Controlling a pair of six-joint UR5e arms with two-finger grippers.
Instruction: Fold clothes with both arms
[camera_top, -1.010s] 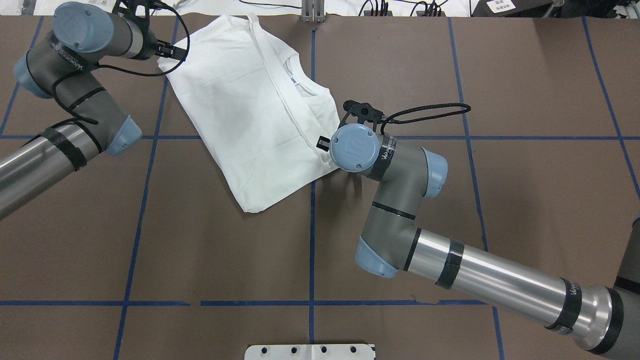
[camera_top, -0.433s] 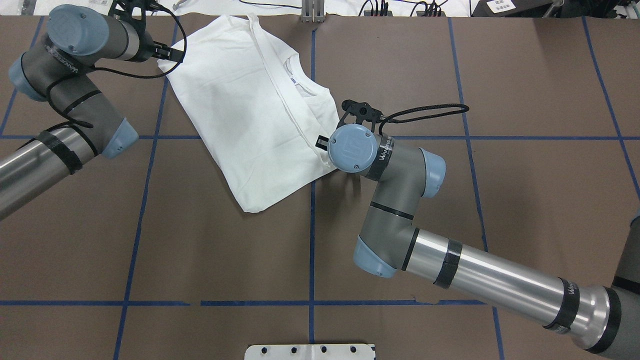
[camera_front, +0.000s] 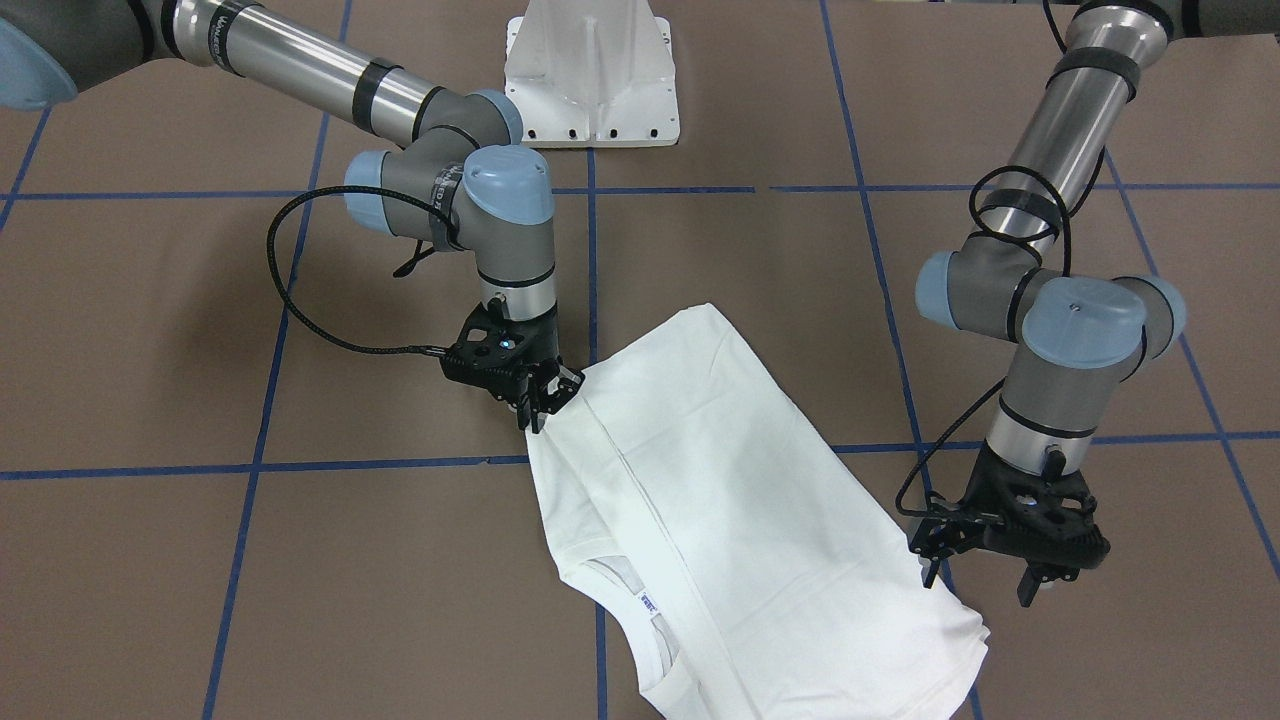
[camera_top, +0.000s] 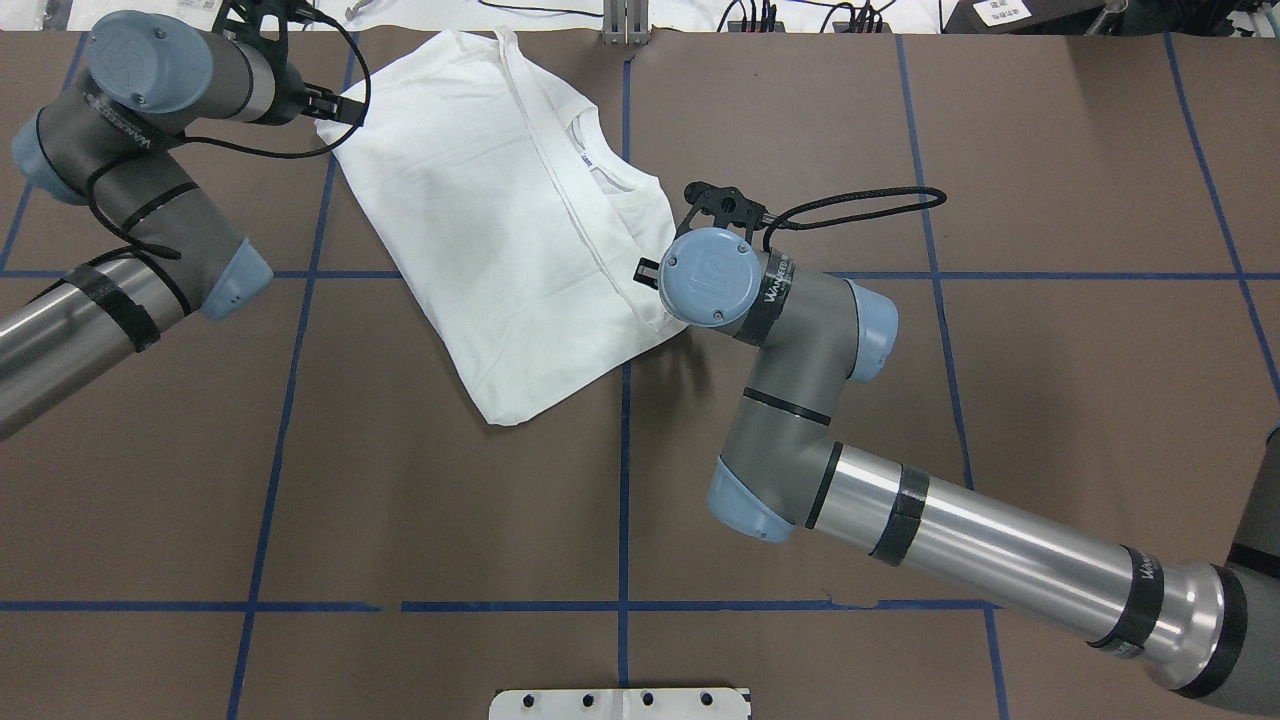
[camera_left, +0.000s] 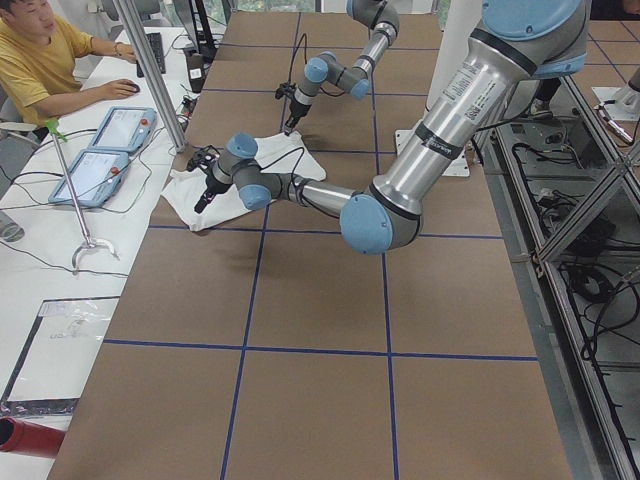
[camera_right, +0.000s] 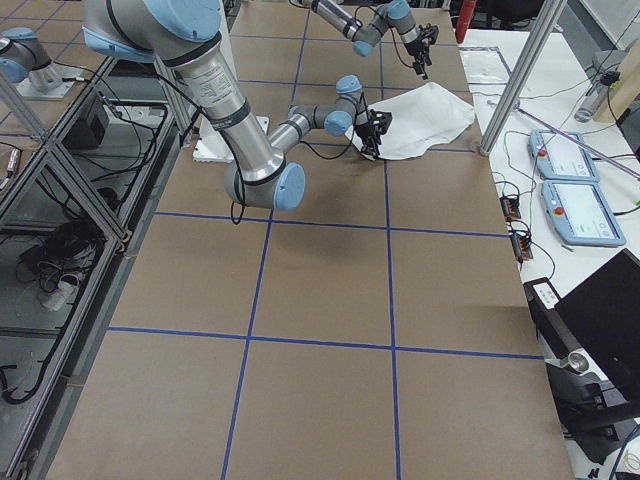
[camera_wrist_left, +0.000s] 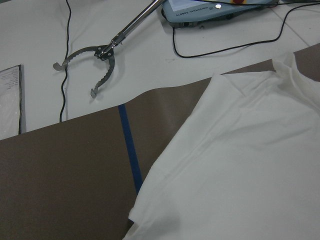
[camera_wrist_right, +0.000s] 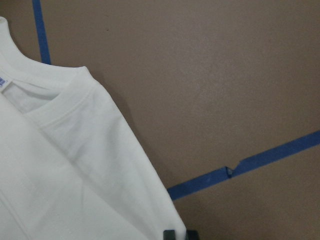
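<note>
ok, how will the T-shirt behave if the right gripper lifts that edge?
Probably floppy: the T-shirt lies flat and creased, so it should drape from the right gripper. Likely light too; thin layers show at the collar.

Nothing fancy here: a big table (camera_top: 450, 520) covered in brown sheeting, split into large squares by blue tape lines (camera_top: 623, 500). Along its far edge runs a white side desk (camera_left: 40, 300) with two light-blue teach pendants (camera_left: 122, 128) lying on it, plus a metal grabber tool (camera_wrist_left: 107, 50) lying flat and black cables snaking about. A person in a yellow shirt (camera_left: 40, 60) sits at that desk. A silver post (camera_left: 150, 75) stands at the table's edge. On the opposite side there's an aluminium frame (camera_left: 590, 200) with cable tangles on the floor under it. The light is even and the shadows are soft.
</note>
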